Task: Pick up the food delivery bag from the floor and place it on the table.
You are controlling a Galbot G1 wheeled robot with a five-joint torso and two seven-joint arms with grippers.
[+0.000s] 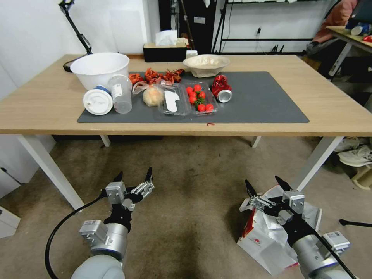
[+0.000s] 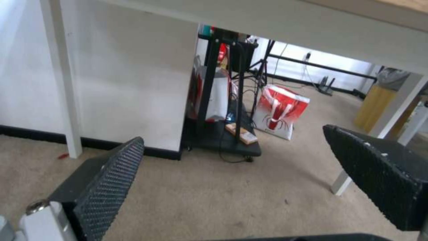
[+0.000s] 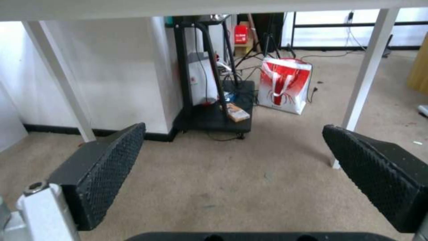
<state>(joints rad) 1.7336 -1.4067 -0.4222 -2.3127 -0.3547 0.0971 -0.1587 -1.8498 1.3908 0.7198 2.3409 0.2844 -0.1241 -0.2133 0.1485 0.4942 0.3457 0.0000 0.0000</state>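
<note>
- The food delivery bag (image 1: 267, 236) stands upright on the floor (image 1: 186, 201), its mouth open upward.
- Right gripper (image 1: 267, 185) hovers above it, spread wide.
- Left gripper (image 1: 133, 176) hangs wide, well apart.

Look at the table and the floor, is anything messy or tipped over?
Yes. The food delivery bag stands on the floor under the open right end effector. On the table, a red can lies on its side on the grey mat, and red scraps are scattered there.
</note>
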